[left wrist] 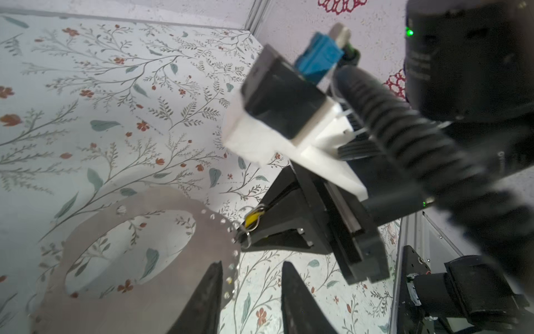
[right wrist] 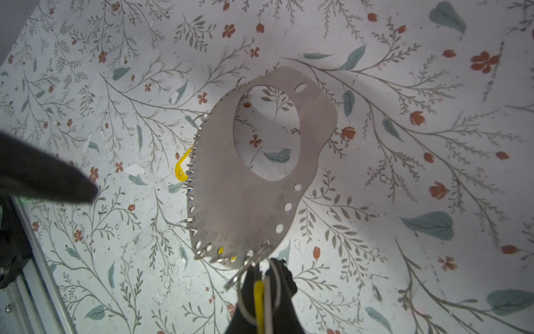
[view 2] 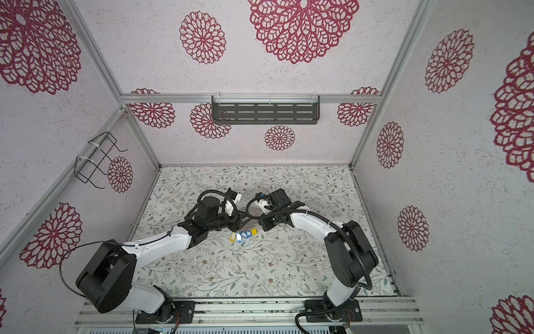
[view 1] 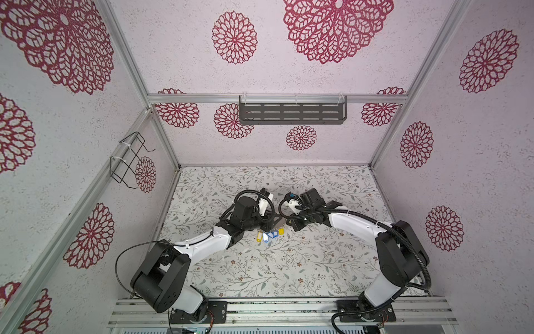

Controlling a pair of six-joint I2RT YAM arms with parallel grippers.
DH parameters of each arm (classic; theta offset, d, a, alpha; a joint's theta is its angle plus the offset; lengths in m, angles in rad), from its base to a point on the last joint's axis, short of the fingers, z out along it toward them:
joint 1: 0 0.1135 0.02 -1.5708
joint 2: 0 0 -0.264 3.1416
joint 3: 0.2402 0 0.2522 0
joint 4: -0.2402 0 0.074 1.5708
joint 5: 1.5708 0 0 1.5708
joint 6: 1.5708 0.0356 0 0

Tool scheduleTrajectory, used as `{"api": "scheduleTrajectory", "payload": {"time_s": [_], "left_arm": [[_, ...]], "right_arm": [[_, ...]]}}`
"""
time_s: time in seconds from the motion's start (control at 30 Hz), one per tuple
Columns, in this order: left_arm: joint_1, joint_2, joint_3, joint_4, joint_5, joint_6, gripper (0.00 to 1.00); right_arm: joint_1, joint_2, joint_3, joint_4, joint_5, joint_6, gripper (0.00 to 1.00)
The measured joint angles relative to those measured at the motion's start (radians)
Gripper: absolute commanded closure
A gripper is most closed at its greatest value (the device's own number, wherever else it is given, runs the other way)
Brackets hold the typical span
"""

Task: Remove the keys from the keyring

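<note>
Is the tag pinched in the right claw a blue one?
No, the right gripper is shut on a yellow key tag at the edge of the keyring.
</note>
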Motion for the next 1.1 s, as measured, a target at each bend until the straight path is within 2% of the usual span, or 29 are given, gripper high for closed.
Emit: {"api": "scheduleTrajectory", "payload": {"time_s": [0.07,0.23,0.87,0.97,1.1], "left_arm": [[-0.034,0.018,0.0,0.034,-0.048,0.017,0.74],[-0.068,0.054,0.0,0.073,-0.123,0.053,0.81],[-0.084,0.122,0.0,0.103,-0.151,0.051,0.8],[-0.085,0.127,0.0,0.108,-0.151,0.049,0.84],[-0.085,0.129,0.0,0.114,-0.154,0.044,0.96]], "right_arm": [[0.0,-0.001,0.0,0.0,-0.013,0.006,1.0],[-0.001,-0.005,0.0,0.0,-0.025,0.016,1.0],[-0.009,-0.018,0.01,-0.005,-0.046,0.033,1.0],[-0.01,-0.018,0.011,-0.005,-0.046,0.033,1.0],[-0.01,-0.018,0.014,-0.008,-0.046,0.034,1.0]]}}
